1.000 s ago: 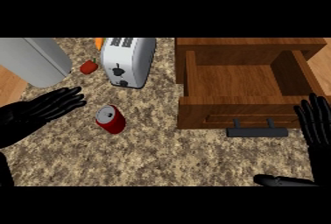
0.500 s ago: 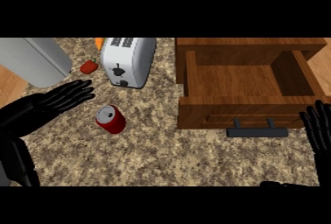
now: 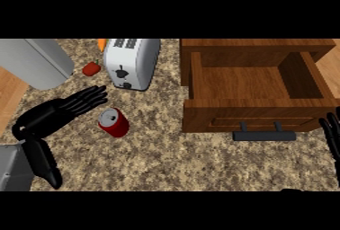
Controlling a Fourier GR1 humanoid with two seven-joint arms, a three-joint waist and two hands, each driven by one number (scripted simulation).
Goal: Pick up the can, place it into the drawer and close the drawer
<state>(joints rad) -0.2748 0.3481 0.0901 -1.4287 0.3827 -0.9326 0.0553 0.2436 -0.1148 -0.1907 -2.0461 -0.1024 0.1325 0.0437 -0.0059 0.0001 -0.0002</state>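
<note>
On the bench's (image 3: 166, 161) left half, you are looking at the can (image 3: 114, 122) standing upright, its silver top facing up. It is sitting well apart from the drawer (image 3: 256, 83), out on the speckled surface.

Your left robot hand (image 3: 54, 117) is hovering just left of the can. Its fingers (image 3: 85, 99) are stretching straight toward the upper right, close together and holding nothing. The fingertips are ending just above and left of the can's top, and you cannot tell whether any of them is touching it.

Your right robot hand (image 3: 331, 134) is resting at the right edge, fingers up and relaxed, just right of the handle (image 3: 264, 135).

The drawer is standing pulled out, its handle facing the lower edge.

Behind the can, a toaster (image 3: 131, 63) is standing, with a grey appliance (image 3: 33, 60) at the upper left. A small red thing (image 3: 91, 68) is lying between those two, and something orange (image 3: 101, 43) is peeking out by the toaster's far corner.
</note>
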